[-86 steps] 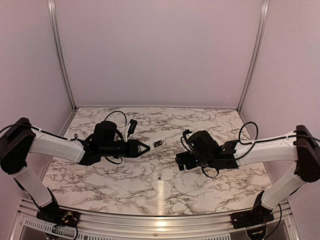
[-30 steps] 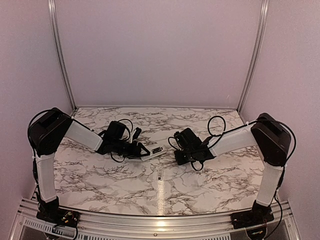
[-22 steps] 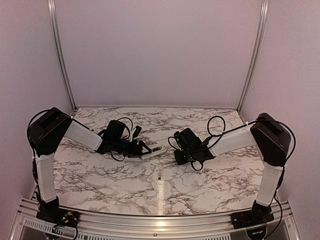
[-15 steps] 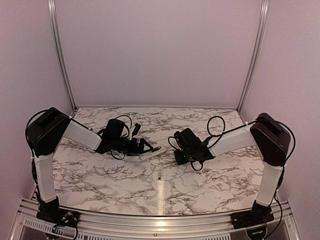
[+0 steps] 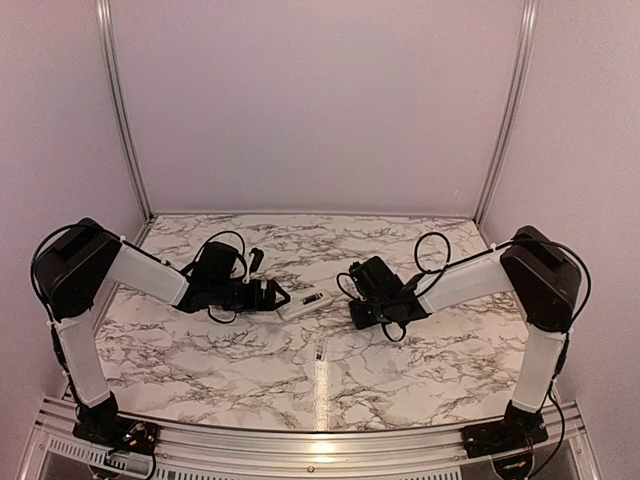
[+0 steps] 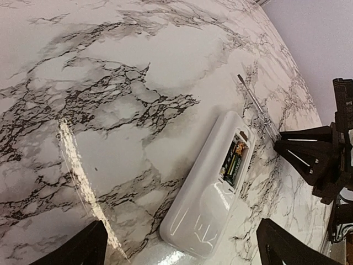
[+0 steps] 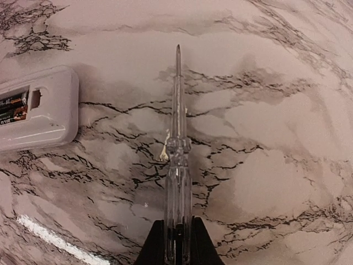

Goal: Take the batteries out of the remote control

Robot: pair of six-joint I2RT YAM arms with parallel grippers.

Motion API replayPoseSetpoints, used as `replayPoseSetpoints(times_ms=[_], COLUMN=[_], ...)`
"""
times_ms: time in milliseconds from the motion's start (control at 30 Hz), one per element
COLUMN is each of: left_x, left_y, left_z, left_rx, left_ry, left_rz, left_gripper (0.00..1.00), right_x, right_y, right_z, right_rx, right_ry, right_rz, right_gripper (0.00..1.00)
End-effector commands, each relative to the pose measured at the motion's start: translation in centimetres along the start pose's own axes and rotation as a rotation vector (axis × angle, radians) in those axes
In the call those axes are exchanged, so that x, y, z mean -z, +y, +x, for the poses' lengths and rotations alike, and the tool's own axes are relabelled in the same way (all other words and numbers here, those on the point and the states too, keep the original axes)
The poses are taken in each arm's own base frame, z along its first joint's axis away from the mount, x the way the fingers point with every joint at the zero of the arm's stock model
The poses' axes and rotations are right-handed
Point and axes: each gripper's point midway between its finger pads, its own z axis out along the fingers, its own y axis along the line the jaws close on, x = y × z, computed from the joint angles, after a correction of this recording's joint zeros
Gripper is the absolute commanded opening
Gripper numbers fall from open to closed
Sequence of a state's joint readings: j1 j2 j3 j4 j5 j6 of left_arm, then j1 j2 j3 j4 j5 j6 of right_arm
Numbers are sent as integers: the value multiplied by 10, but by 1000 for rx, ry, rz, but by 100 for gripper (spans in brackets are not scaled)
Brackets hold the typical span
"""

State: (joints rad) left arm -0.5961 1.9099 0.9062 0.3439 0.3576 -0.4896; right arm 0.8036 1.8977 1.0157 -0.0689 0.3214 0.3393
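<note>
The white remote control lies flat on the marble table, back side up. Its compartment is uncovered, and the batteries sit inside, dark with a green and gold label. My left gripper stands open, its dark fingers either side of the remote's near end without touching it. In the top view the remote control lies just right of the left gripper. My right gripper is shut on the handle of a clear screwdriver lying on the table, tip pointing away, with the remote control to its left.
The right gripper and the screwdriver shaft sit just beyond the remote in the left wrist view. Pale walls with metal corner posts close in the marble table at the back and sides.
My left gripper opened, let go of the remote and drew back to the left; the remote now lies flat. My right gripper closed on the screwdriver handle.
</note>
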Motion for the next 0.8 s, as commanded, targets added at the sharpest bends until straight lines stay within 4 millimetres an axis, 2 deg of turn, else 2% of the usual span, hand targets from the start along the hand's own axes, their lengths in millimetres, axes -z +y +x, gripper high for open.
replayPoseSetpoints(times_ms=[0, 267, 433, 567, 767], left_x=[20, 50, 61, 64, 72], left_y=[14, -10, -23, -34, -50], left_z=[1, -12, -17, -16, -16], left_rx=[-1, -26, -39, -45, -51], left_ry=[-31, -129, -169, -168, -172], left_rz=[-90, -14, 35, 98, 181], left_gripper=[99, 99, 99, 99, 97], right_x=[8, 31, 51, 72, 115], right_y=[-8, -4, 2, 13, 32], right_z=[3, -14, -28, -39, -58], right_rx=[2, -7, 0, 24, 59], right_ry=[17, -44, -104, -170, -318], right_rz=[17, -31, -56, -99, -194], right_gripper=[0, 0, 0, 0, 0])
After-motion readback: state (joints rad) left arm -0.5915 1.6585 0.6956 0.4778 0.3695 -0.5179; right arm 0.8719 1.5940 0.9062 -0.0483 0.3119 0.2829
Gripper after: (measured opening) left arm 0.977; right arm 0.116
